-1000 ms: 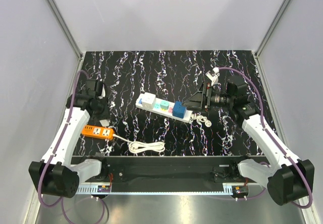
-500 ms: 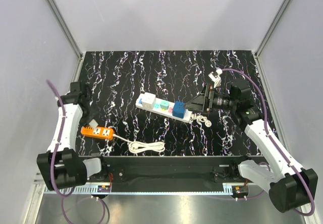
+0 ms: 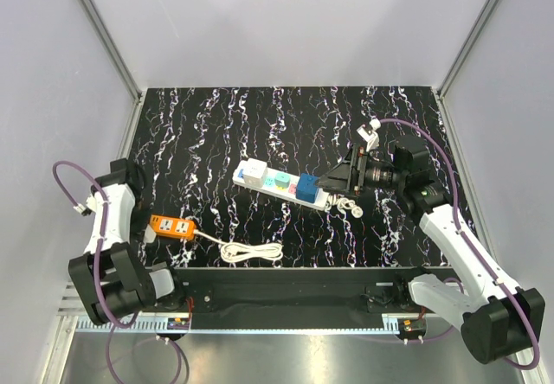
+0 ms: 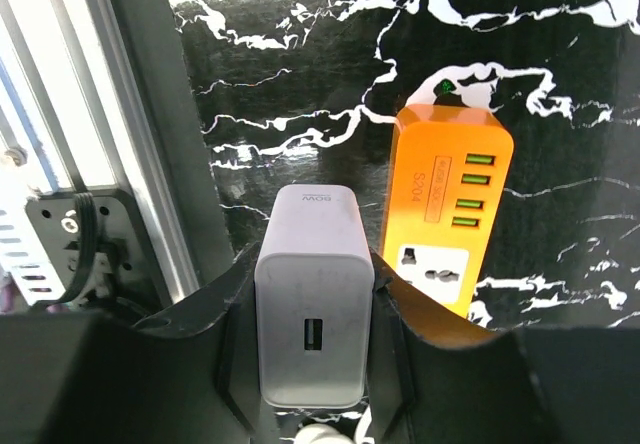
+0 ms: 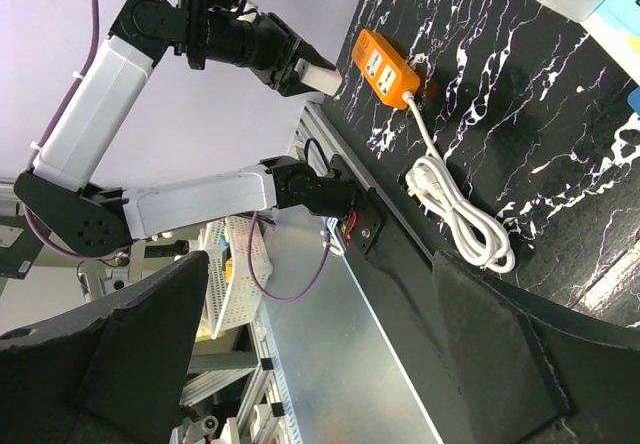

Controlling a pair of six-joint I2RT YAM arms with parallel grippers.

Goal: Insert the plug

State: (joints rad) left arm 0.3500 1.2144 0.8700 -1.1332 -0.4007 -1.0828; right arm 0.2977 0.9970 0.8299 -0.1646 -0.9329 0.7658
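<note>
Now the right gripper (image 3: pixel 325 181), wide and holding nothing, is just beside the plug (image 3: pixel 308 184), which sits on the white power strip (image 3: pixel 325 200) and looks pushed in, while the left gripper (image 4: pixel 313 359) has swung away clutching a white charger (image 4: pixel 313 284).

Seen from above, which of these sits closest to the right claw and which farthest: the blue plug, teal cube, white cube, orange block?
From the right claw:
1. Blue plug, just beside it, at the right end of the strip.
2. Teal cube, mid-strip.
3. White cube, at the strip's left end.
4. Orange block, far off to the left.
</note>
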